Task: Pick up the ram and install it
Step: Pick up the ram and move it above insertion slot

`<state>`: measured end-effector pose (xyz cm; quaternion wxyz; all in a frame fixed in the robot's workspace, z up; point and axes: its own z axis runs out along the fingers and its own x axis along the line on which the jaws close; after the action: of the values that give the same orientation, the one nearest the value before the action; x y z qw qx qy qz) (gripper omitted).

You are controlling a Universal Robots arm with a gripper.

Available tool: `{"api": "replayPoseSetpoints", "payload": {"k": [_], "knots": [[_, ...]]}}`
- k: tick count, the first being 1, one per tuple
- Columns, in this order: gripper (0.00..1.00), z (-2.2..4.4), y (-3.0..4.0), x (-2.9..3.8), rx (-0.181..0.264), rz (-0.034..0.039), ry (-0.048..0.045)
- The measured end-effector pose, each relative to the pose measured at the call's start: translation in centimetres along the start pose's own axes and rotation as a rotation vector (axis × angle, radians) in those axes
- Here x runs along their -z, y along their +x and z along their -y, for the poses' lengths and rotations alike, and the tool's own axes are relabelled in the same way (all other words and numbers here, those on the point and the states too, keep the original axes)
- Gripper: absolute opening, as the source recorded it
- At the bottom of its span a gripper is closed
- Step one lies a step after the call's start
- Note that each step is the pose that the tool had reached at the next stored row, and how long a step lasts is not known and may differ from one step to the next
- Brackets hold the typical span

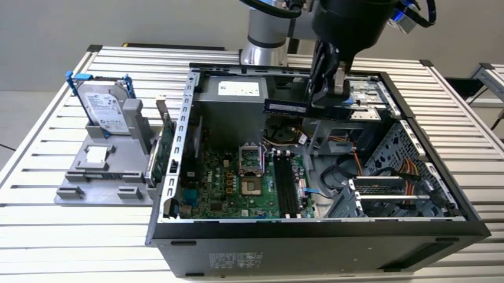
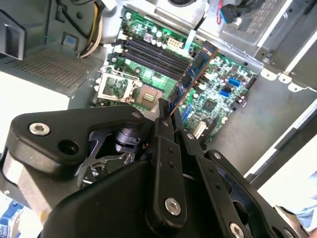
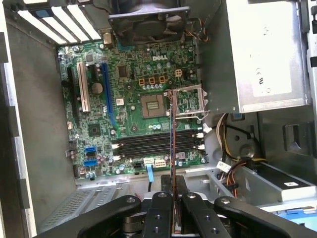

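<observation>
The ram (image 1: 285, 107) is clamped in the pincer (image 1: 329, 97), above the open computer case (image 1: 315, 242); its motherboard (image 1: 228, 183) lies below the pincer. The case sits on a slatted metal desk (image 1: 39, 153).

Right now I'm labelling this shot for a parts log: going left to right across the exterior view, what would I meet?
hard drive → upright green card → ram, held above the open case → drive cage
</observation>
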<state>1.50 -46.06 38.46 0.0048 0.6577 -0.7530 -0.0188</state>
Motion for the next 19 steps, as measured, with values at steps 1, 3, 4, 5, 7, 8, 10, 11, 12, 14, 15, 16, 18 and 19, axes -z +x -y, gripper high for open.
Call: {"api": "replayPoseSetpoints", "payload": {"k": [1, 3, 4, 5, 7, 8, 10, 11, 12, 14, 15, 16, 18, 19], "knots": [[0.0, -0.01, -0.1, 0.0, 0.007, -0.0001, -0.0001], [0.0, -0.03, -0.22, -0.01, 0.027, -0.0008, -0.0004], [0.0, -0.04, -0.28, -0.01, 0.037, -0.0012, -0.0006], [0.0, -0.05, -0.35, -0.01, 0.047, -0.0016, -0.0008], [0.0, -0.08, -0.53, -0.02, 0.062, -0.002, -0.0011], [0.0, -0.1, -0.67, -0.02, 0.065, -0.0022, -0.0012], [0.0, -0.13, -0.94, -0.02, 0.065, -0.0022, -0.0011], [0.0, -0.15, -1.13, -0.03, 0.065, -0.0024, -0.0011], [0.0, -0.19, -1.36, -0.03, 0.065, -0.0026, -0.0012], [0.0, -0.24, -1.81, -0.04, 0.065, -0.003, -0.0011], [0.0, -0.27, -2.0, -0.05, 0.065, -0.0031, -0.0011], [0.0, -0.29, -2.15, -0.05, 0.065, -0.0032, -0.0011], [0.0, -0.32, -2.37, -0.06, 0.065, -0.0031, -0.001], [0.0, -0.33, -2.47, -0.05, 0.065, -0.0033, -0.0011]]}}
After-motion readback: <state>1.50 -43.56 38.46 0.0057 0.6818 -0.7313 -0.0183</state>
